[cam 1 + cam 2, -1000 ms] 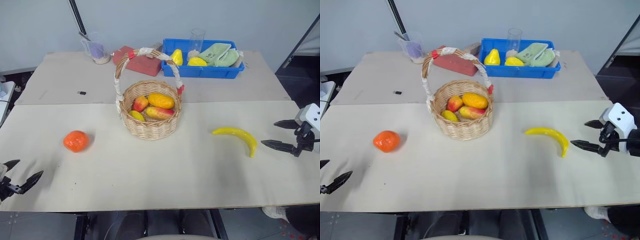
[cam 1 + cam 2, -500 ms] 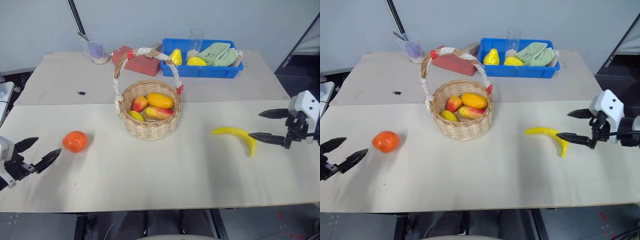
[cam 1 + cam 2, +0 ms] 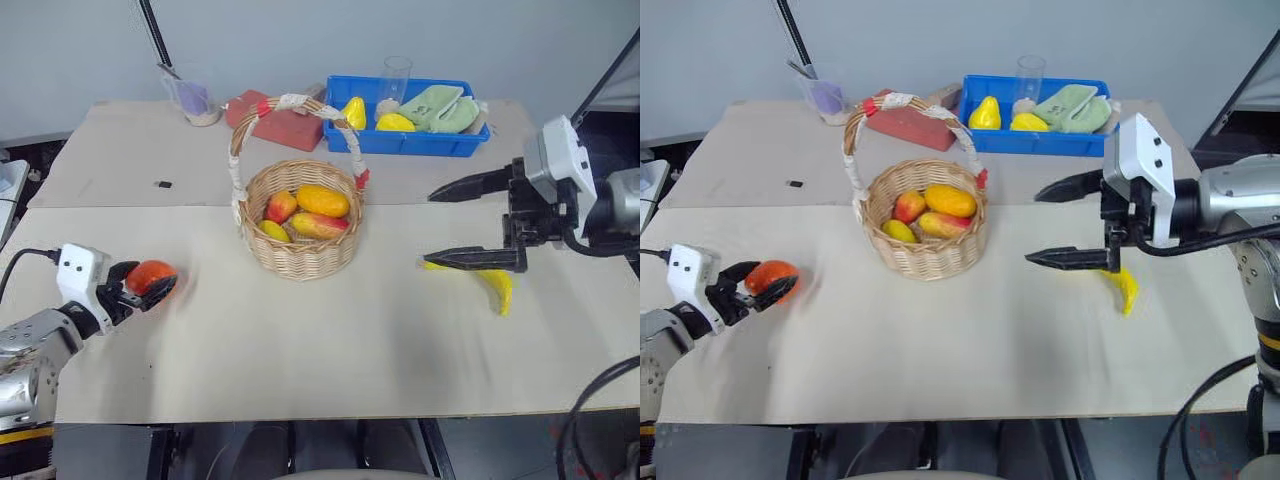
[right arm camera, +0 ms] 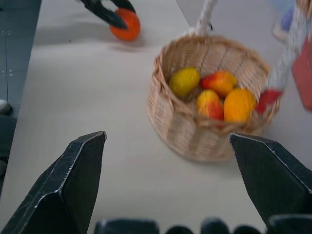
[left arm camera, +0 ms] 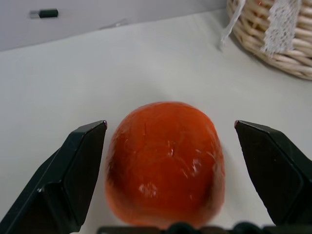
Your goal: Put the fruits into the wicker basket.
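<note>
The orange fruit (image 3: 152, 274) lies on the table at the near left. My left gripper (image 3: 150, 287) is open with one finger on each side of the orange (image 5: 165, 161), and no grip shows. The yellow banana (image 3: 497, 287) lies on the table at the right, partly hidden behind my right gripper (image 3: 428, 230). That gripper is open and empty, hangs above the banana and points left toward the wicker basket (image 3: 300, 252). The basket (image 4: 195, 131) stands in the middle with several red and yellow fruits inside.
A blue bin (image 3: 400, 145) with yellow fruits and a green cloth stands at the back, with a clear glass (image 3: 393, 76) in it. A red block (image 3: 285, 127) and a cup (image 3: 195, 100) stand at the back left. A small dark thing (image 3: 164, 185) lies on the far table.
My left gripper has come forward and right until its fingers flank the orange. My right gripper has risen and swung left, from beside the banana to above it.
</note>
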